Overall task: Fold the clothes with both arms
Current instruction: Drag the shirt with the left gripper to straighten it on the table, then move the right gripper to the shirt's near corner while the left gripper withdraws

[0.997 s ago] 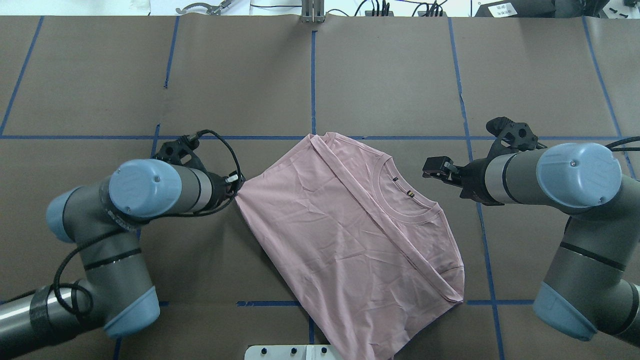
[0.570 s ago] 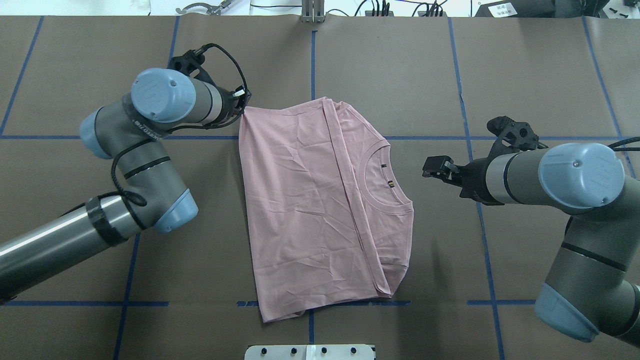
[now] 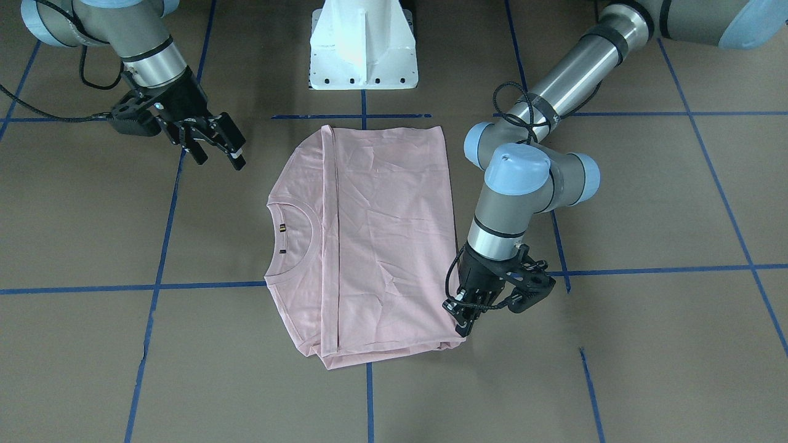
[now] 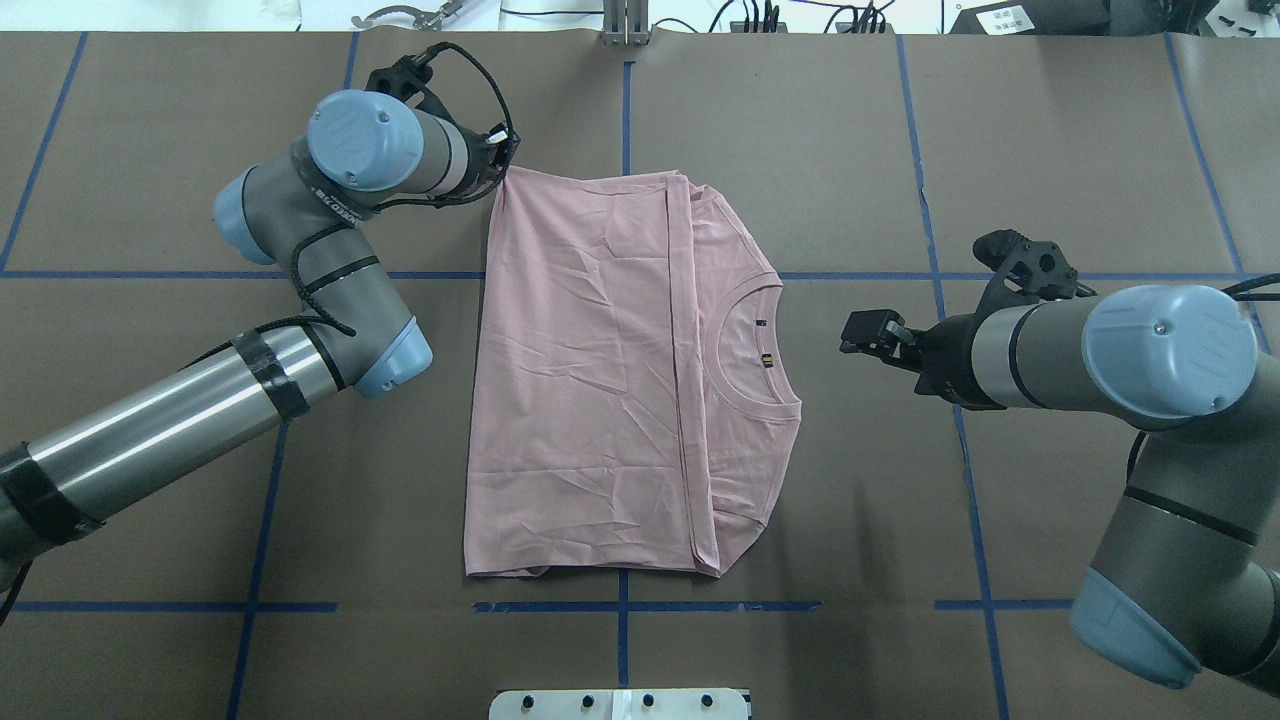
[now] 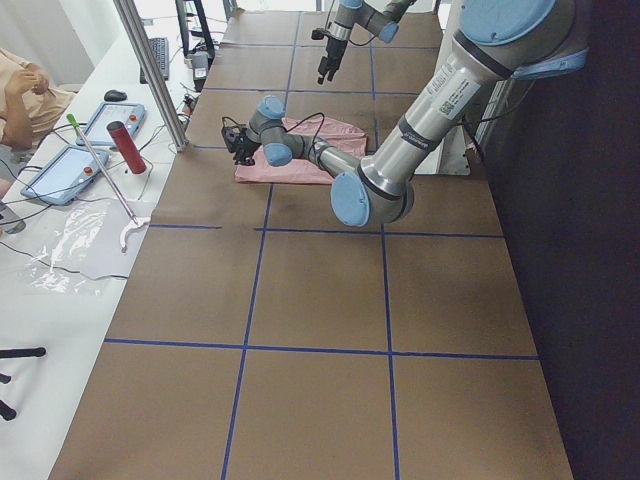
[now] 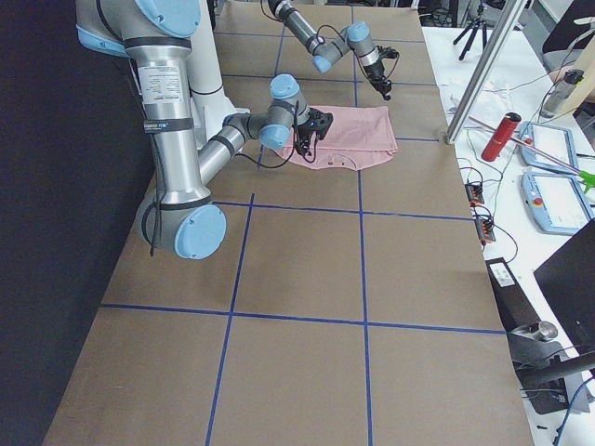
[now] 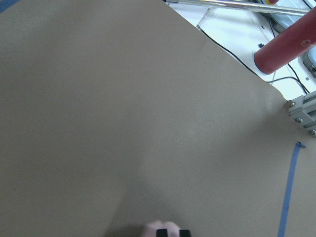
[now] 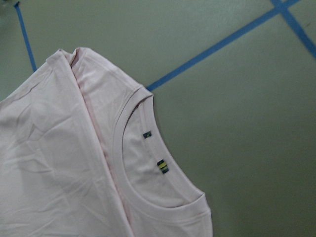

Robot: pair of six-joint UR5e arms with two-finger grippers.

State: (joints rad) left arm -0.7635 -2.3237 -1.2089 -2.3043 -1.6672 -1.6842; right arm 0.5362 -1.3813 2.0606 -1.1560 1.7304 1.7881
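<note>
The pale pink T-shirt (image 4: 580,380) lies folded lengthwise on the brown table, plain side up, with its collar (image 4: 750,350) toward my right arm. No print shows. My left gripper (image 4: 499,162) is at the shirt's far left corner and just opening to let it go. In the front view it (image 3: 462,320) stands low at that corner, and a bit of pink cloth (image 7: 160,229) shows at its fingers in the left wrist view. My right gripper (image 4: 862,334) is open and empty, a hand's width right of the collar. The right wrist view shows the collar (image 8: 148,163) below.
The white pedestal base (image 3: 363,46) stands at the near edge. Blue tape lines (image 4: 625,110) cross the table. A metal post (image 4: 625,22) stands at the far edge. A red cylinder (image 5: 127,147) and tablets lie on the operators' desk beyond it.
My left gripper has pulled the shirt's corner away from the robot. The shirt has swung from a slant to lie square with the table. The right arm has not moved.
</note>
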